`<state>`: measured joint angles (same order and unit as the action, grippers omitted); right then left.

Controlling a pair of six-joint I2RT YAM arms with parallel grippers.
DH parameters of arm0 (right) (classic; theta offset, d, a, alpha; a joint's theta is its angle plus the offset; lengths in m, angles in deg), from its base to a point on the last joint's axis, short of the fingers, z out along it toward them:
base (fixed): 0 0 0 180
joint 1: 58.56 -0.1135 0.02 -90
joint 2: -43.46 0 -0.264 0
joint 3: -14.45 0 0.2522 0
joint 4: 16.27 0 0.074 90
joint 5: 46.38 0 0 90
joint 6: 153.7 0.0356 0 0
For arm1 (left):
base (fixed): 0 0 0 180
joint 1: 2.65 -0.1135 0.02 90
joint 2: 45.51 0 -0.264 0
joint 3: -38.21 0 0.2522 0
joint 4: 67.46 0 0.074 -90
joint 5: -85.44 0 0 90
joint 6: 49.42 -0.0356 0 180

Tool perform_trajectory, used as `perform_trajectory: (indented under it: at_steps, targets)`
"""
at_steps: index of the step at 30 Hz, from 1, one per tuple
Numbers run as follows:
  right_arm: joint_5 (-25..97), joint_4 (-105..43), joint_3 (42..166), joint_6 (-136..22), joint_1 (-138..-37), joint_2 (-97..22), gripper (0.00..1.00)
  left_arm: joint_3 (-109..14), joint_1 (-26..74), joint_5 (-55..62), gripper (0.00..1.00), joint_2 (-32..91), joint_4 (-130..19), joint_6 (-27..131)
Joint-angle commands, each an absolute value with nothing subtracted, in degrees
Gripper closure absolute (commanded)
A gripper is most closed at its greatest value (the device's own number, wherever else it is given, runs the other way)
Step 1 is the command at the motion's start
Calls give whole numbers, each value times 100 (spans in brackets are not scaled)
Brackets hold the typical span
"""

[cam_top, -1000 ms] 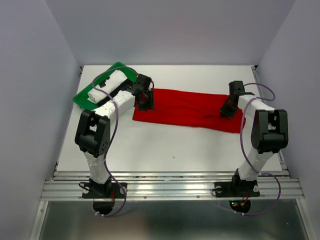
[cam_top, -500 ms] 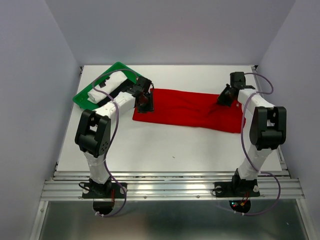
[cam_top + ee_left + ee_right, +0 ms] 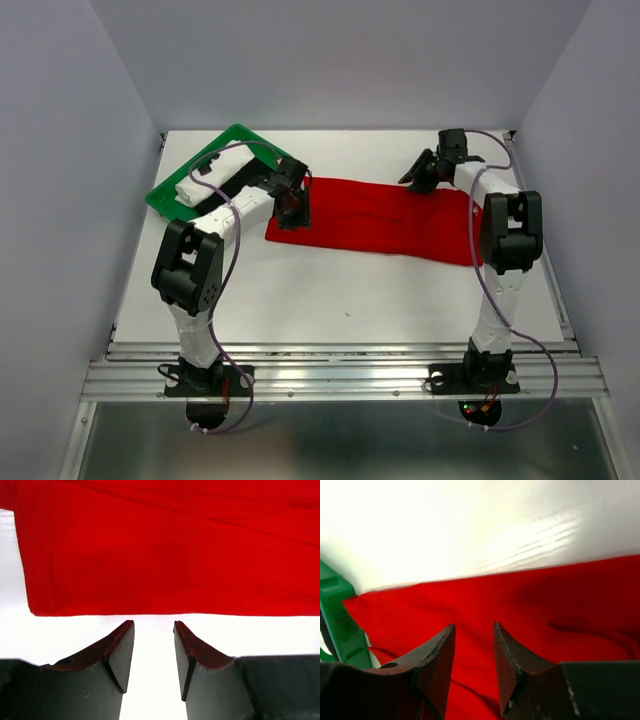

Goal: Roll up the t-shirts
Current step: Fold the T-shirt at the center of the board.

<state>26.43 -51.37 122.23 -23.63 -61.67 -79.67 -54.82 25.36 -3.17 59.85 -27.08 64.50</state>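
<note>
Just ahead of the left hand (image 3: 153, 630), the red t-shirt (image 3: 165, 555) lies flat on the white surface (image 3: 350, 290). This hand is spread, gripping nothing. The right hand (image 3: 474, 627), likewise spread and empty, hovers over the shirt's far edge, with a green tray (image 3: 337, 625) beyond on its left.

The red t-shirt (image 3: 380, 220) lies flat as a long band, the white t-shirt (image 3: 193, 188) bundled in the green tray (image 3: 240, 133).

The top view looks down from above the table's (image 3: 330, 290) near edge, while both close wrist views share the red t-shirt (image 3: 380, 220) with it.
</note>
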Motion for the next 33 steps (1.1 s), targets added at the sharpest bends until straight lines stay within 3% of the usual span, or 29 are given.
perform_trajectory:
  at_steps: [1,10,18,33]
  targets:
    - [2568,-4857,12569,-2450,-6128,-7625,58,-5465,2609,-394,52,5838,-2671,6493]
    - [3956,-6060,12498,-3284,-6190,-7299,64,-5817,2732,-377,52,6110,-2636,6431]
    - [5037,-6588,12902,-3566,-6585,-7791,58,-5843,2802,-350,52,6172,-2654,6457]
    - [5855,-6729,13219,-3435,-6805,-8266,60,-5650,2802,-377,52,6119,-2724,6422]
